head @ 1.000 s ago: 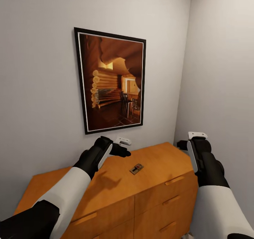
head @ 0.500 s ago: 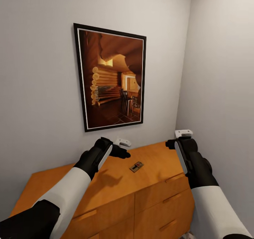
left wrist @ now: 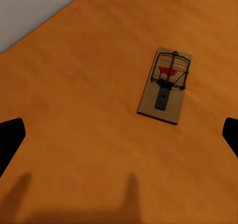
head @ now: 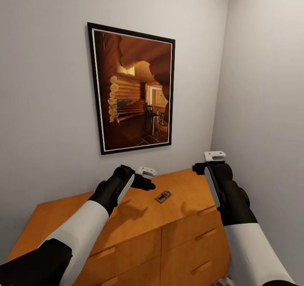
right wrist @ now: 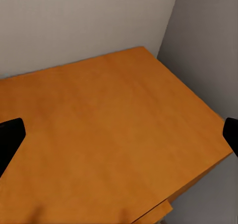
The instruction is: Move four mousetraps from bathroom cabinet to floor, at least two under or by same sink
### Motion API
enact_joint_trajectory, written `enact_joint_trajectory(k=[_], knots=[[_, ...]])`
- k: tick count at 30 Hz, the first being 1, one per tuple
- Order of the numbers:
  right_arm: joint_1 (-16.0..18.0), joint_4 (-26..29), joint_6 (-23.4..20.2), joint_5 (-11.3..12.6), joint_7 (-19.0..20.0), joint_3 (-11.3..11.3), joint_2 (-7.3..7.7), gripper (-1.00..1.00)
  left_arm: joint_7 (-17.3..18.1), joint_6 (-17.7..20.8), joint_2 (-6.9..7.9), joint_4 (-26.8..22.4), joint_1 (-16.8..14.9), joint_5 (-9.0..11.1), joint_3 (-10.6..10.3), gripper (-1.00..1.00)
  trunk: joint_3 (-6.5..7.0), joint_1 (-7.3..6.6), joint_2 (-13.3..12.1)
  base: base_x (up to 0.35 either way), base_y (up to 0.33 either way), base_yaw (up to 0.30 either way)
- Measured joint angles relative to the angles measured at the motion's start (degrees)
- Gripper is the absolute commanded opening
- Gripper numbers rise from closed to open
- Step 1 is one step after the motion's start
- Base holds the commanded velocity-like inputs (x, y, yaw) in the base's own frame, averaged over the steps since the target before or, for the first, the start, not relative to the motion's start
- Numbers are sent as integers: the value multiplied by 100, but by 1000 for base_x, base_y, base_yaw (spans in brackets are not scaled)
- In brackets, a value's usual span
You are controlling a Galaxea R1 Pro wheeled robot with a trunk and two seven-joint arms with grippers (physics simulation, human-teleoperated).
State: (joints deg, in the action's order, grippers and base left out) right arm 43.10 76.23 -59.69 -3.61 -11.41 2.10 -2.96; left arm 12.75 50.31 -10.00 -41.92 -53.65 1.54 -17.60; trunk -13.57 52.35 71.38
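left gripper (head: 145,177) fingers apart above mousetrap (head: 163,196) on cabinet (head: 63,218) | right gripper (head: 207,162) fingers apart | risk: thin trap could skid from closing fingers

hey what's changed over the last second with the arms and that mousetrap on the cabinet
The right gripper has swung inward and slightly up, from beyond the cabinet's right end to over its top near the corner. Nothing was grasped or released. The left gripper stays hovering, open, near the mousetrap, which lies where it was on the cabinet top. The view shifted only slightly.
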Motion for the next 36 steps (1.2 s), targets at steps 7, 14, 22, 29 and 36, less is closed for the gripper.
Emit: enact_joint_trajectory(k=[7,14,22,29,36], knots=[[0,37,0,-18,-3,4,-44,100,1,-10,0,-2,0,8,-4,100,-126,154,281,0,0,0],[0,44,0,-22,-4,6,-52,100,6,-52,0,-15,0,5,-4,100,-252,308,562,0,0,0],[0,45,0,-23,-4,6,-55,100,4,-307,0,-10,0,16,2,100,-395,483,883,0,0,0],[0,43,0,-23,-4,6,-55,100,9,-384,0,-18,0,17,3,100,-521,637,1164,0,0,0],[0,41,0,-24,-4,7,-55,100,12,-405,0,-48,0,18,0,100,-611,748,1366,0,0,0]])
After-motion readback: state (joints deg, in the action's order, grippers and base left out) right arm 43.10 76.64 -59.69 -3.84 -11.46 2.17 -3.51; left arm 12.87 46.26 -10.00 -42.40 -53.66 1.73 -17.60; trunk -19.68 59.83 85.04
